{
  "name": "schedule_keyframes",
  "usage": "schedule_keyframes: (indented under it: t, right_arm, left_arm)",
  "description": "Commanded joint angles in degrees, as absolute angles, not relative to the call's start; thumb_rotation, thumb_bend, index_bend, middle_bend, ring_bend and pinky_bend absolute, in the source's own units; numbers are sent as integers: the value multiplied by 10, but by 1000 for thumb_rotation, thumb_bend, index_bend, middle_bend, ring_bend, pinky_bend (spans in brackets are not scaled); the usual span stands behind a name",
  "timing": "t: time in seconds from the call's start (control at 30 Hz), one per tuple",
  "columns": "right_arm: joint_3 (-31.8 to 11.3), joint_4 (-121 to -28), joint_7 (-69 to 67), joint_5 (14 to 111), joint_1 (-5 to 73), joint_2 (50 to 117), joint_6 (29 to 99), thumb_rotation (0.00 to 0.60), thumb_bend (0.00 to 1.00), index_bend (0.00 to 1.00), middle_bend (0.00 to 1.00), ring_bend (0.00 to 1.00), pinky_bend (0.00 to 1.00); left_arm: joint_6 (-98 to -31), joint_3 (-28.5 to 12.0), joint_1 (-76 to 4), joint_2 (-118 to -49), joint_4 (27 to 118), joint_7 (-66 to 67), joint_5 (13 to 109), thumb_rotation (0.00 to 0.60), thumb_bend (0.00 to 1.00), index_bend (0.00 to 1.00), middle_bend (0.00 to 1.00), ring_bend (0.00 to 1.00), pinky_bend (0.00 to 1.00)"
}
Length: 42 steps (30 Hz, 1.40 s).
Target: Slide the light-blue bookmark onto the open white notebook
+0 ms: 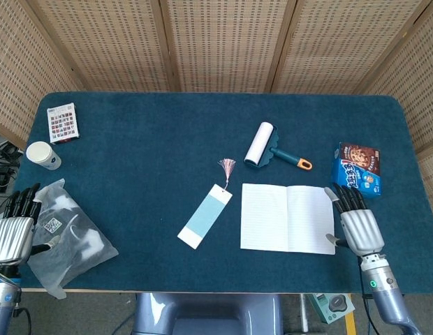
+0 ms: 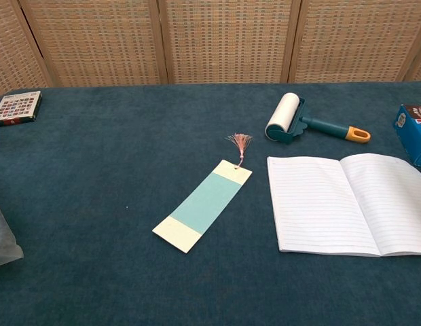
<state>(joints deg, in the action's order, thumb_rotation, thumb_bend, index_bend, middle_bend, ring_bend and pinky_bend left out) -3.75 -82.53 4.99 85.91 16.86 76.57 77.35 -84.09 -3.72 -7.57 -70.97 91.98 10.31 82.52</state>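
The light-blue bookmark [image 1: 204, 216] with cream ends and a pink tassel lies slanted on the blue table, just left of the open white notebook [image 1: 287, 218]. The chest view shows the bookmark [image 2: 204, 204] and the notebook [image 2: 346, 203] side by side, a small gap between them. My right hand [image 1: 357, 222] hovers open at the notebook's right edge, fingers spread and pointing away from me. My left hand [image 1: 14, 230] is open at the table's front left, beside a clear plastic bag. Neither hand appears in the chest view.
A lint roller [image 1: 269, 147] lies behind the notebook. A blue cookie box [image 1: 358, 169] sits at the right. The clear plastic bag [image 1: 66, 234], a paper cup [image 1: 43, 155] and a small patterned box [image 1: 63, 123] occupy the left side.
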Motion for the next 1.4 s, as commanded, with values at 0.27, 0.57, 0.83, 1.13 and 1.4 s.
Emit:
schedule_keyframes:
  t: [0.27,0.57,0.83,1.13,1.4]
  right_arm:
    - [-101,-816,50,861,282,779,666,600,177,121,0,0,13]
    - [-118,-746,25,882,390,841,570,600,181,237,0,0,41]
    - [-122,-700,11,898,476,903,501,600,181,262,0,0,51]
    - [-109,-663,8,904,539,959,446,600,181,279,0,0,50]
    - [-89,-637,9,914,579,1009,414,600,181,280,0,0,48]
  left_arm:
    - [-815,-40,-83,-711,907,90,808,600,119,0,0,0,0]
    - [-799,-45,-89,-712,893,68,795,600,119,0,0,0,0]
    - [-788,-45,-92,-714,886,59,790,600,118,0,0,0,0]
    - [-776,-42,-96,-716,881,54,786,600,119,0,0,0,0]
    - [-771,-41,-98,-717,878,53,783,600,119,0,0,0,0]
